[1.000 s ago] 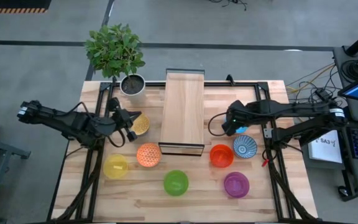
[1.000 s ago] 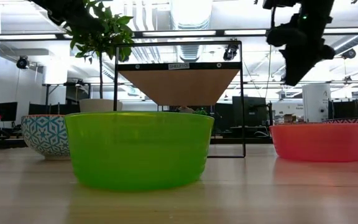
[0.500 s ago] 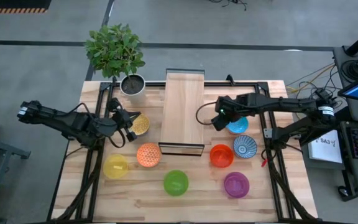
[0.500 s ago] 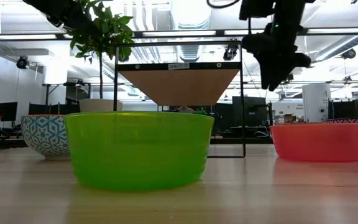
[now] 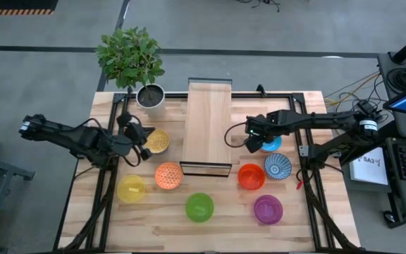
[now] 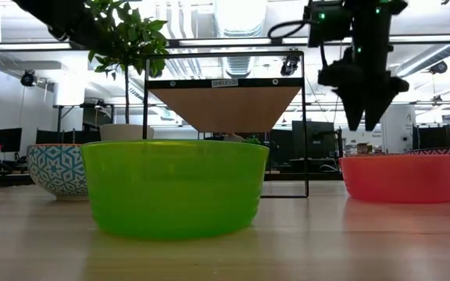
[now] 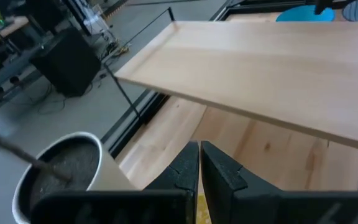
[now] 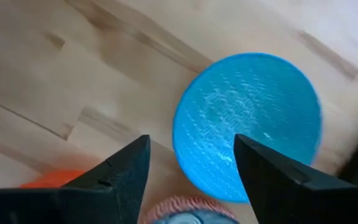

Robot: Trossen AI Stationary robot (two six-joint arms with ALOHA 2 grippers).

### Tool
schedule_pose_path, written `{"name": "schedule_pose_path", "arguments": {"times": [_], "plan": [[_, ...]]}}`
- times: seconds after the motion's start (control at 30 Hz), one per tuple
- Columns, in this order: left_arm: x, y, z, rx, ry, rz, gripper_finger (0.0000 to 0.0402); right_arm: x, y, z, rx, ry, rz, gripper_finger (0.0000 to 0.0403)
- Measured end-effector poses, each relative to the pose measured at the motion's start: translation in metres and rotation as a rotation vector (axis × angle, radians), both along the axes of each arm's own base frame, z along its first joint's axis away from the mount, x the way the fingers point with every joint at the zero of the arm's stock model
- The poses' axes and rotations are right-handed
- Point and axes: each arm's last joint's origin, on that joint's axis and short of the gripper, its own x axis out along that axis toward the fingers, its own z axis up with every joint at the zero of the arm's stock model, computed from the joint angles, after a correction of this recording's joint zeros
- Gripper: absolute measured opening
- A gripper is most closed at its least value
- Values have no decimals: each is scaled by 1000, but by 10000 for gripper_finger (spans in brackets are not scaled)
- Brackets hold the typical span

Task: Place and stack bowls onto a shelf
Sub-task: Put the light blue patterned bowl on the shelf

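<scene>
Left to right on the desk: the left gripper (image 5: pixel 144 139) sits near the left edge beside the gold bowl (image 5: pixel 158 141), its fingers (image 7: pixel 194 167) pressed narrow together with nothing between them, pointing toward the plant pot (image 5: pixel 150 96) and the shelf (image 5: pixel 206 125). The shelf stands mid-desk at the far edge and carries no bowls. Toward the near edge lie the yellow bowl (image 5: pixel 131 188), orange bowl (image 5: pixel 168 175), green bowl (image 5: pixel 199 207), red bowl (image 5: pixel 251 176), purple bowl (image 5: pixel 268 209) and patterned bowl (image 5: pixel 278 166). Right of the shelf, the right gripper (image 5: pixel 254 133) hovers over the blue bowl (image 8: pixel 248 124), fingers (image 8: pixel 122 168) spread wide and empty. The step in hand looks like the first pick. Next it should descend so the fingers straddle the blue bowl's rim, close, lift, and carry it onto the shelf.
</scene>
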Motion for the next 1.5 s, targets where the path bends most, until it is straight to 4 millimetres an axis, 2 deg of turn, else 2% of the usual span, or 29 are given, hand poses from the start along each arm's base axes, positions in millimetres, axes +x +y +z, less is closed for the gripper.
{"name": "schedule_pose_path", "arguments": {"times": [0.2, 0.37, 0.87, 1.07, 1.23, 1.5], "plan": [[-2, 1, 1, -5, -12, 2, 0, -2, 1, -20, 15, -16, -18, 224], [-2, 1, -2, 4, -1, 4, 0, -5, 1, -27, 18, -6, -36, 224], [-3, 1, -2, 7, -2, 5, 0, -8, 2, -64, -13, -118, -70, 216], [-2, 1, -1, 8, -4, 3, 0, -13, 2, -79, -26, -139, -89, 177], [-2, 1, -2, 9, -4, 3, 0, -17, 3, -86, -20, -132, -114, 126], [-2, 1, -2, 9, -3, 3, 0, -15, 1, -79, -53, -126, -86, 29]]}}
